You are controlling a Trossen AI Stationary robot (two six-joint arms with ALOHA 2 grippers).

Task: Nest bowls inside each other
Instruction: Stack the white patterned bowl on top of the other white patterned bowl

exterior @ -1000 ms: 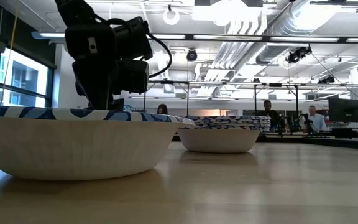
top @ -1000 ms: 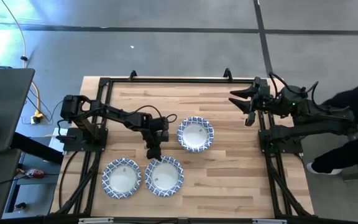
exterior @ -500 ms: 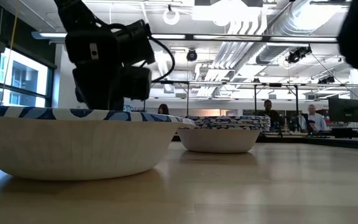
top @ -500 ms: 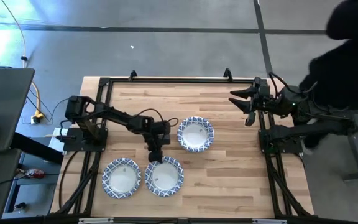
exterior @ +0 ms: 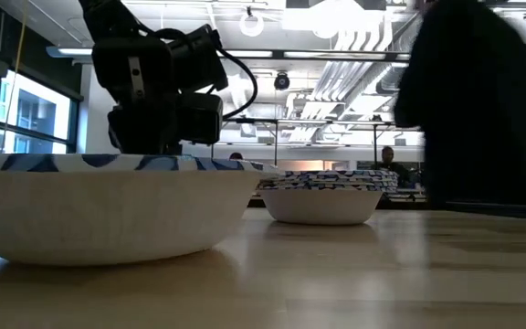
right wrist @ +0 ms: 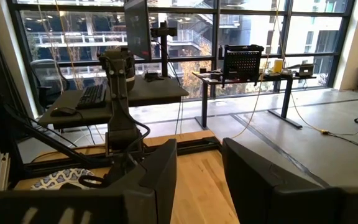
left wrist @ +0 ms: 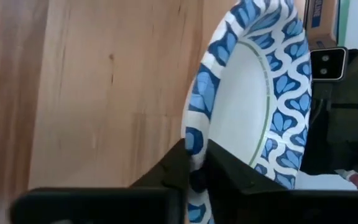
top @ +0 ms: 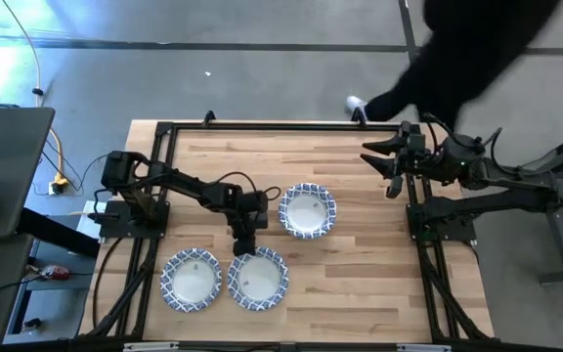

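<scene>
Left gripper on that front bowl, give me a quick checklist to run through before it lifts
1. Left gripper closed on the rim of the front middle bowl: ok, the left wrist view shows the fingers pinching the patterned edge.
2. Grip deep enough to hold in a lift: cannot tell.
3. Neighbouring front left bowl apart from the gripped one: cannot tell, their rims look almost touching from above.
4. Target bowl farther back unobstructed: ok.
5. Right gripper out of the way: ok, parked at the table's right edge.
6. Person away from the table: not ok, passing close behind.

Matt paper bowls (top: 259, 278), wooden table (top: 360, 274)
</scene>
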